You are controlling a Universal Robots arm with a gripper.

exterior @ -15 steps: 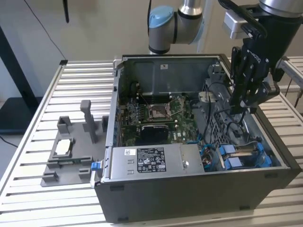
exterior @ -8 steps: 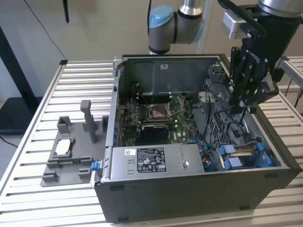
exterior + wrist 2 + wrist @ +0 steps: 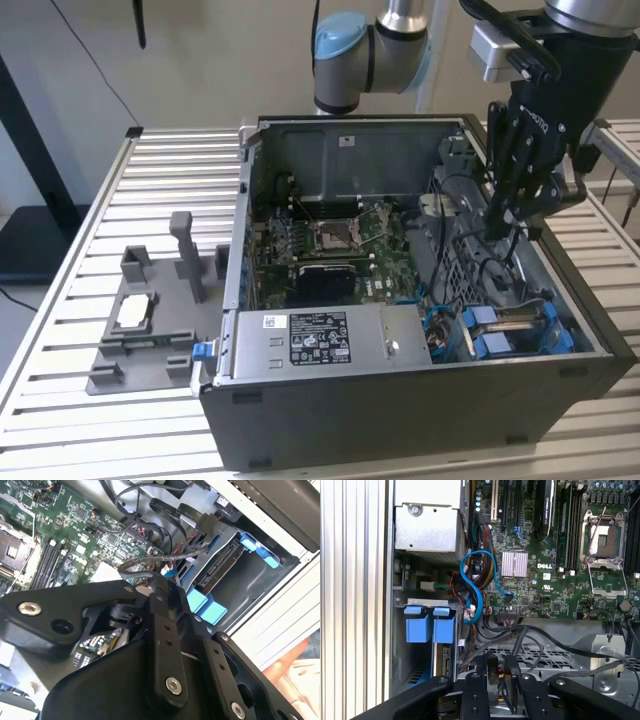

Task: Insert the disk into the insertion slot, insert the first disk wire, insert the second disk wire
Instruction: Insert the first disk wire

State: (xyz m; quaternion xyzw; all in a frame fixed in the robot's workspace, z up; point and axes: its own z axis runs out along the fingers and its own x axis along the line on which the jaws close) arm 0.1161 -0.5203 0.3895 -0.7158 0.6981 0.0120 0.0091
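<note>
One silver-grey disk in blue caddy [image 3: 512, 322] sits in dark grey drive-cage slot [image 3: 250, 586]; your claw [image 3: 503, 228], pinched on black wire [image 3: 495, 667], hangs beside the disk.

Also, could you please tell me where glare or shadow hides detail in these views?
In the exterior view, light is even, but the disk lies shaded inside the case; in the second wrist view, the case's wall glares white; in the first wrist view, the table slats wash out pale.
</note>
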